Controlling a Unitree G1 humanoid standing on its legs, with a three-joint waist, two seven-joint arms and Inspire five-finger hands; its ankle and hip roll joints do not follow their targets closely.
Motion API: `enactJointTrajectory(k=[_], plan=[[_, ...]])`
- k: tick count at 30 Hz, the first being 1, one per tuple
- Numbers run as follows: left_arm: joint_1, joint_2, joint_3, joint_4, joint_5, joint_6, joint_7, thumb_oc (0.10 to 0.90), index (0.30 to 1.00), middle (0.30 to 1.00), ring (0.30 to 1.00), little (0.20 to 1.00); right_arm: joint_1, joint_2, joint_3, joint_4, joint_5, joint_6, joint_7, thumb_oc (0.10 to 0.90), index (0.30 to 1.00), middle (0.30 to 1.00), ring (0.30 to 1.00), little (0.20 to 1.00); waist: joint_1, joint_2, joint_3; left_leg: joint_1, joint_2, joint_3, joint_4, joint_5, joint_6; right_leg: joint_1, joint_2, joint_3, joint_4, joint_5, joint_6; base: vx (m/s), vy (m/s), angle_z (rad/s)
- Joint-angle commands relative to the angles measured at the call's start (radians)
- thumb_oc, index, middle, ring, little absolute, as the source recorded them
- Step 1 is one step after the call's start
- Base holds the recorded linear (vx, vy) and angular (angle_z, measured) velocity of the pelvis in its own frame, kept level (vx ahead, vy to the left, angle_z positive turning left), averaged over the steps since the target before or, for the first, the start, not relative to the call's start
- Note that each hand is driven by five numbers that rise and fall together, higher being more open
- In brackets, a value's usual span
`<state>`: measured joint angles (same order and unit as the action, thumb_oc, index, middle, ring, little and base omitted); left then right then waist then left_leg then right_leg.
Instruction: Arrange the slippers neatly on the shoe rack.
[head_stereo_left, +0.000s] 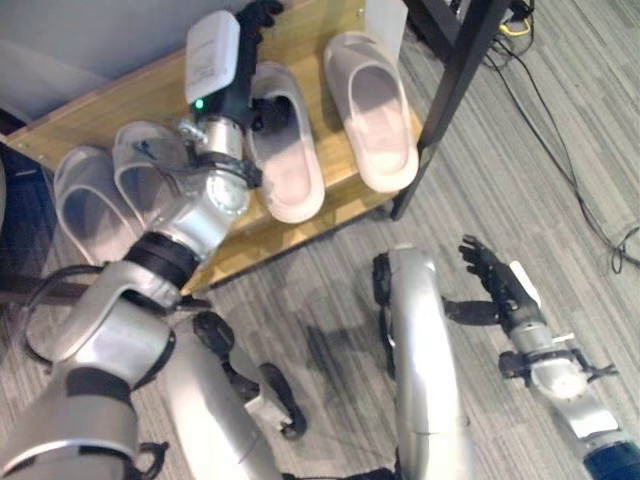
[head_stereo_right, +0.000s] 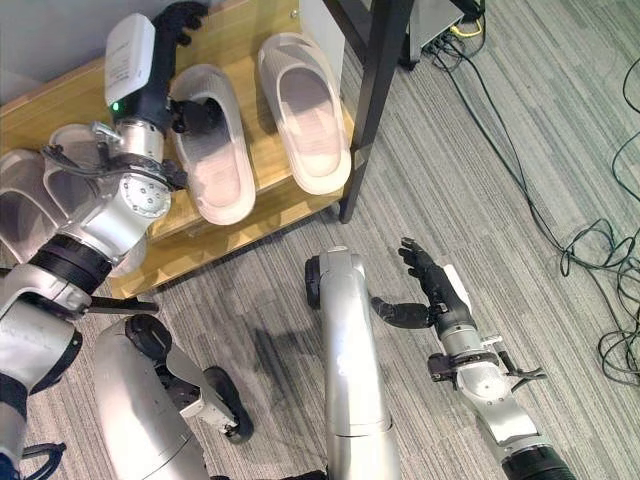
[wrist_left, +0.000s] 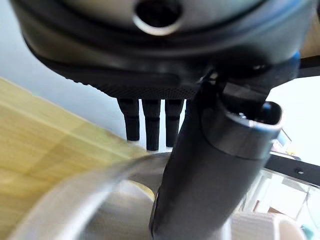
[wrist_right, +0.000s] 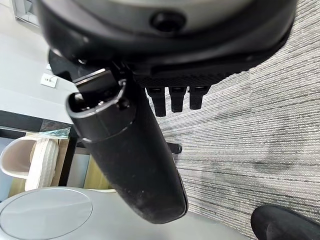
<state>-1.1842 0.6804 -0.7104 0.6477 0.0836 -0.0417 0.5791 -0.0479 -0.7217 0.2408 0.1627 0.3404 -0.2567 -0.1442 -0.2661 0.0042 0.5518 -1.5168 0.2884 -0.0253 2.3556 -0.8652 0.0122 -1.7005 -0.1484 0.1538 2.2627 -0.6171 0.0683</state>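
Several pale slippers lie on top of the wooden shoe rack (head_stereo_left: 130, 95): two at the left (head_stereo_left: 90, 205) (head_stereo_left: 150, 165), one in the middle (head_stereo_left: 285, 150) and one at the right (head_stereo_left: 372, 105). My left hand (head_stereo_left: 255, 20) reaches over the toe end of the middle slipper (wrist_left: 100, 200), which lies flat on the rack. Its thumb (wrist_left: 210, 165) sits in that slipper's opening, and its fingers (wrist_left: 150, 122) are half curled past the toe. My right hand (head_stereo_right: 430, 275) hangs open over the carpet in front of the rack, holding nothing.
A black metal frame leg (head_stereo_left: 450, 90) stands at the rack's right end, close to the right slipper. A white object (head_stereo_left: 385, 15) stands at the rack's back edge. Loose cables (head_stereo_right: 600, 260) trail over the grey carpet to the right.
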Motion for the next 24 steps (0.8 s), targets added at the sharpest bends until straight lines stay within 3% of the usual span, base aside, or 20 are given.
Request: enactJointTrajectory(k=[1, 15, 24], plan=[[-0.112, -0.007, 0.08, -0.092, 0.002, -0.048, 0.052, 0.8, 0.9, 0.9, 0.9, 0.9, -0.042, -0.061, -0.039, -0.125, 0.025, -0.093, -0.019, 0.8, 0.9, 0.9, 0.9, 0.9, 0.021, -0.019, -0.032, -0.053, -0.065, -0.041, -0.039, 0.068, -0.005, 0.13, -0.088, 0.128, 0.086, -0.201, 0.007, 0.0, 0.0, 0.0], [0.087, 0.02, 0.131, -0.316, 0.08, -0.071, 0.027, 0.8, 0.9, 0.9, 0.9, 0.9, -0.013, -0.073, -0.054, -0.139, 0.026, -0.102, -0.014, 0.8, 0.9, 0.9, 0.9, 0.9, 0.043, -0.037, -0.032, -0.053, -0.077, -0.031, -0.039, 0.068, -0.02, 0.13, -0.108, 0.131, 0.103, -0.216, -0.01, -0.01, -0.006, 0.03], [0.181, 0.057, 0.206, -0.441, 0.013, -0.115, 0.02, 0.8, 0.9, 0.9, 0.9, 0.9, 0.005, -0.062, -0.054, -0.139, 0.001, -0.091, -0.016, 0.8, 0.9, 0.9, 0.9, 0.9, 0.064, -0.02, -0.032, -0.053, -0.083, -0.036, -0.038, 0.068, -0.023, 0.13, -0.11, 0.128, 0.106, -0.217, -0.016, 0.0, -0.005, 0.04]])
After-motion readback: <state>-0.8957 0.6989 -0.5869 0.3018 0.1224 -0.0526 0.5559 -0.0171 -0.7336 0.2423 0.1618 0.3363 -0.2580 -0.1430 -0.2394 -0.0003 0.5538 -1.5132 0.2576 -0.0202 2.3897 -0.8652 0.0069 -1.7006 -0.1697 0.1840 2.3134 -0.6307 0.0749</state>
